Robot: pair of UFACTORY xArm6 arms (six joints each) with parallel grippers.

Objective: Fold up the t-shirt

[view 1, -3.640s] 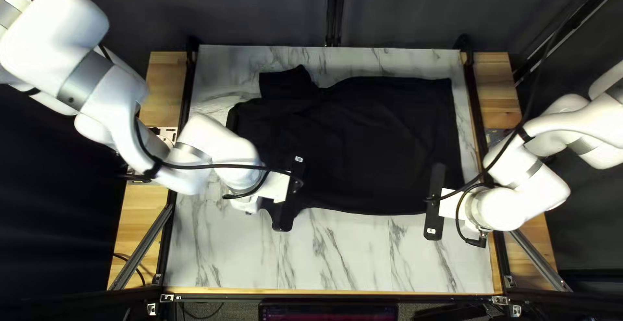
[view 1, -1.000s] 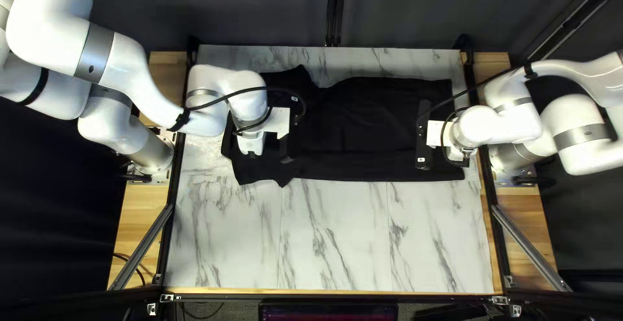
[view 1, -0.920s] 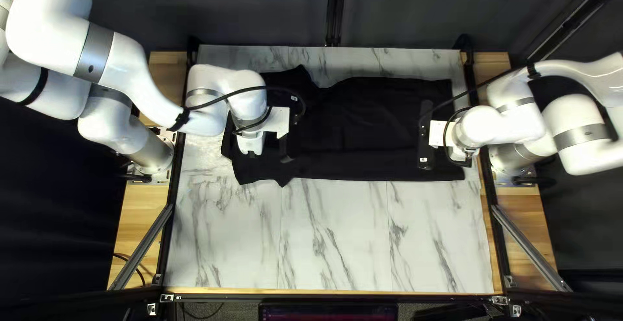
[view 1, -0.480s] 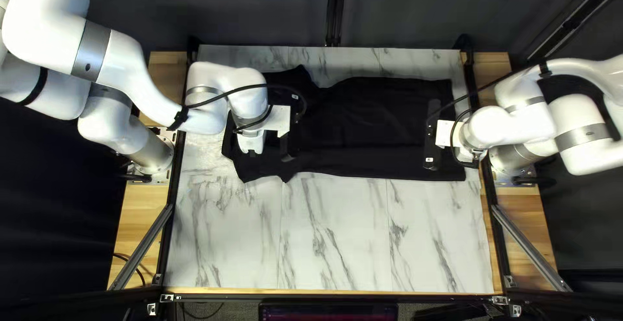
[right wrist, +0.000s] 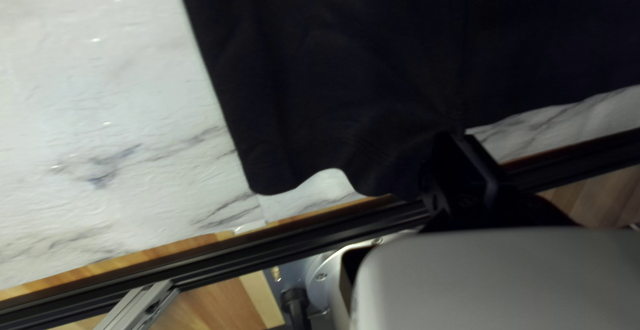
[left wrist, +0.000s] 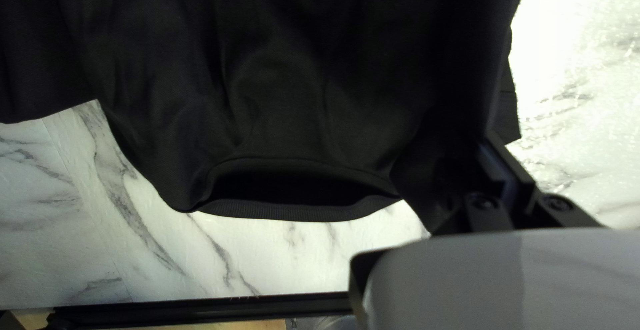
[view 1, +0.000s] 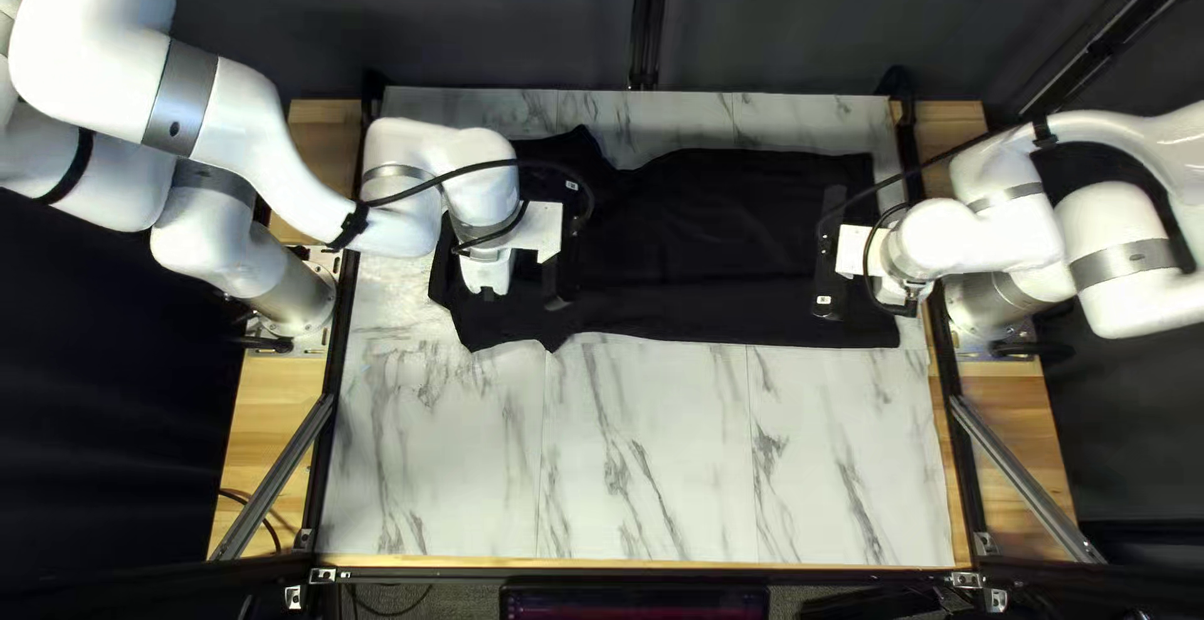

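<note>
1. Left end: collar [left wrist: 293,211] of the t-shirt [view 1: 740,225] open toward the left arm's side; left hand [left wrist: 483,144] looks clenched on dark cloth near the shoulder
2. Middle: shirt spread lengthwise along the far half of the bench [view 1: 652,457]; near side turned inward, so the first long fold looks made, though both hands are on it
3. Far sleeve [view 1: 552,159] juts toward the far edge, that side not folded; still wanted, I judge: release, far side in, then shorten the length
4. Right end: right hand [right wrist: 455,139] pinches cloth by the hem, creases running to its fingers; hem wavy there, perhaps needing a smoothing pull
5. Against 3.6 s ago, left to right: left hand farther up the bench, near edge drawn well inward with more marble showing, right hand also farther in; since 0.5 s ago only the right hand shifts, slightly toward the middle
</note>
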